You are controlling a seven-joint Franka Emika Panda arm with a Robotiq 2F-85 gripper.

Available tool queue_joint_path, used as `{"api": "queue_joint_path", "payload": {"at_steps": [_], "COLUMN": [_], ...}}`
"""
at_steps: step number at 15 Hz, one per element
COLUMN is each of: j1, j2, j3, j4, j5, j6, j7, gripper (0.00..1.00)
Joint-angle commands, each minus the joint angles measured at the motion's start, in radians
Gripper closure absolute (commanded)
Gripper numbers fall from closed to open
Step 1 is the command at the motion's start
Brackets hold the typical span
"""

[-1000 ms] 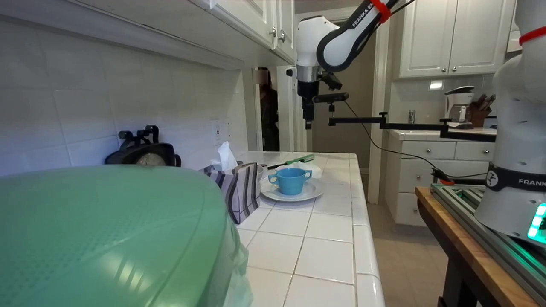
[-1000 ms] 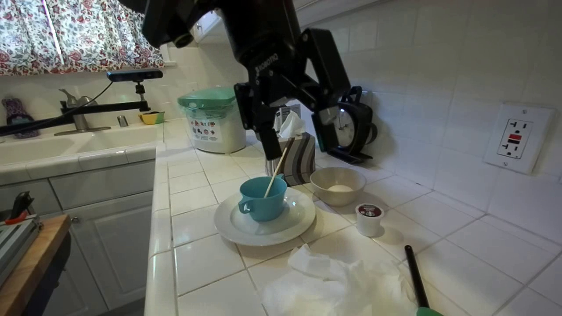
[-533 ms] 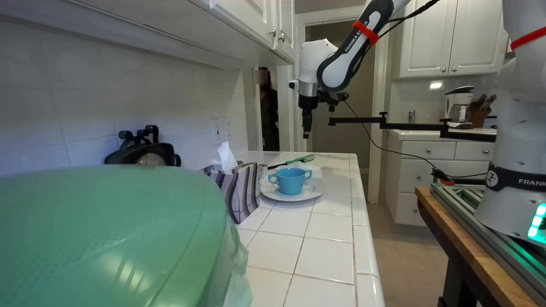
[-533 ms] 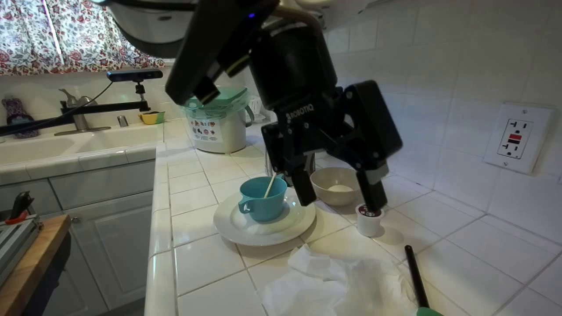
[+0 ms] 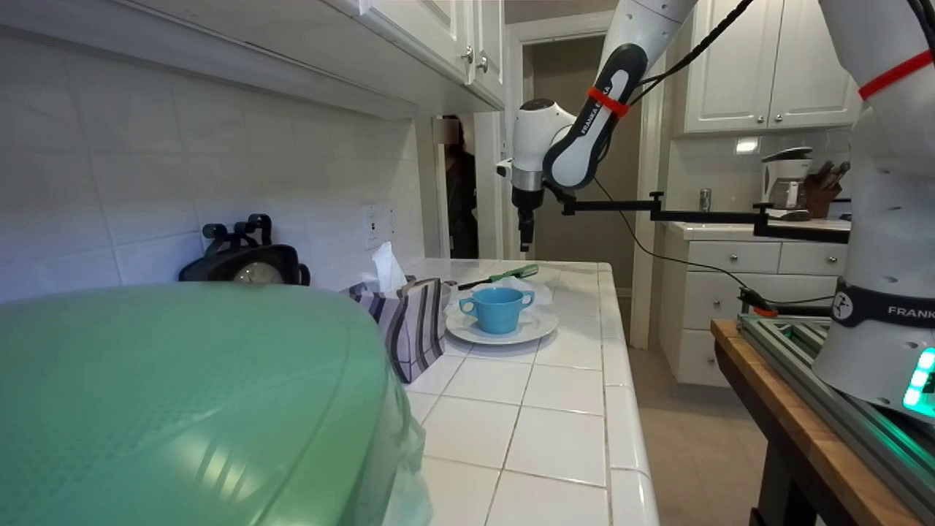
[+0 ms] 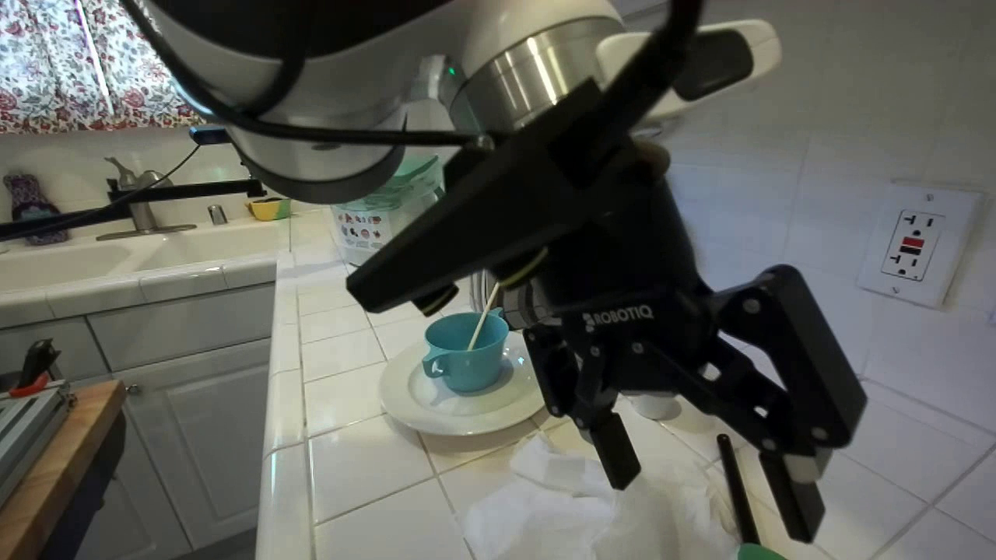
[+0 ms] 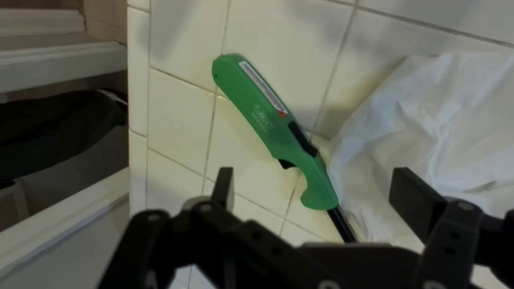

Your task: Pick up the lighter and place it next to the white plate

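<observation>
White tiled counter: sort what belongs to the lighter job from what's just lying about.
Belongs to the job:
green lighter
white plate
gripper, open

Just lying about:
light-blue cup on the plate
stick in the cup
crumpled white sheet
striped tissue box

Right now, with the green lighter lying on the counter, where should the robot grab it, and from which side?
The lighter is probably best taken by its green handle, from above: it lies flat, and the long, slim handle should let the open gripper close across its width. Toward the black stem, the crumpled white sheet lies close alongside and might get pinched too.
</observation>
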Motion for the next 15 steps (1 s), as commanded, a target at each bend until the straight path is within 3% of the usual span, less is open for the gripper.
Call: {"api": "queue_joint_path", "payload": {"at_steps": [1,8,11,15], "j1": [-0.002,0.004,-0.004,-0.028], "j2": [0.010,0.033,0.072,0.126], "j3": [0.000,0.004,0.039,0.082], "j4": [0.011,0.036,0.066,0.114], "j5": [0.002,0.013,0.057,0.118], "j6": [-0.002,-0.013,-0.073,-0.071], "j7": [-0.002,0.010,-0.015,-0.042], "gripper": [0.00,0.00,0.00,0.00]}}
